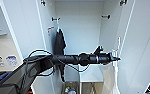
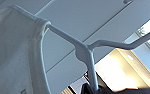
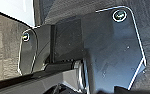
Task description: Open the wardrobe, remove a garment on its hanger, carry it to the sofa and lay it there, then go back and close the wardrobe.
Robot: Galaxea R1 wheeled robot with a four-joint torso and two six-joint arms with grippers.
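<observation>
Head view, left to right: the left arm [image 1: 41,62] enters from the lower left and reaches across the frame's middle into the open wardrobe [image 1: 78,30]. A black garment [image 1: 59,43] hangs left of centre. At right, the left gripper [image 1: 116,58] meets the hanger [image 1: 119,45], with the white shirt [image 1: 108,77] hanging below. Left wrist view: the hanger's stem [image 2: 92,72] runs into the gripper, jaws seemingly clamped on it. Right jaws: cannot tell.

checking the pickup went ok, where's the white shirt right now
In the head view the shirt hangs on its hanger at the left pincer, in front of the open wardrobe, right of the black garment.
</observation>
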